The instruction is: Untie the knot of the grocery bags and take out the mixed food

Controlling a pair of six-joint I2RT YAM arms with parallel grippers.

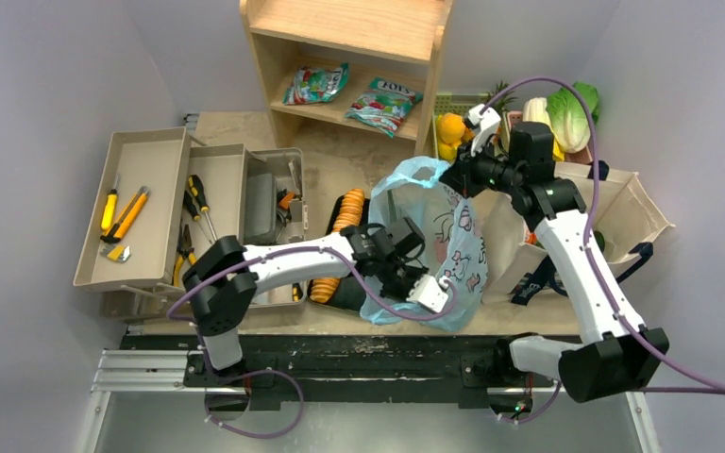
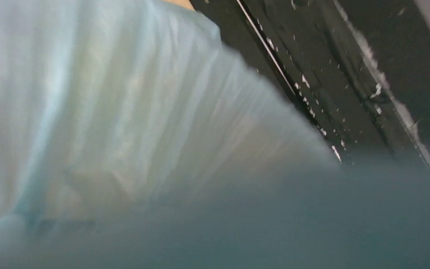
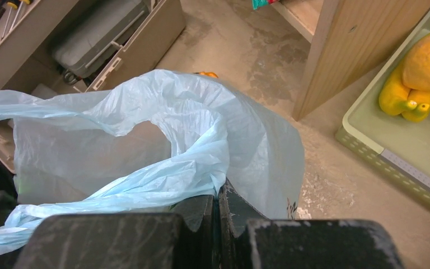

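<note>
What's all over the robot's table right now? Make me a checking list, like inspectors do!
Surface: table beige, scuffed with pale patches.
Job's things: blue bag at centre; tote to its right; oranges in the basket; cabbage beyond the tote.
Clutter: toolbox with screwdrivers; ridged bread on a black tray; snack packets on the shelf.
Grippers: right gripper shut on the blue bag's top edge; left gripper against the bag, its fingers hidden.
Cables: purple cables loop off both arms.
Surroundings: grey walls; black rail along the table's front.
</note>
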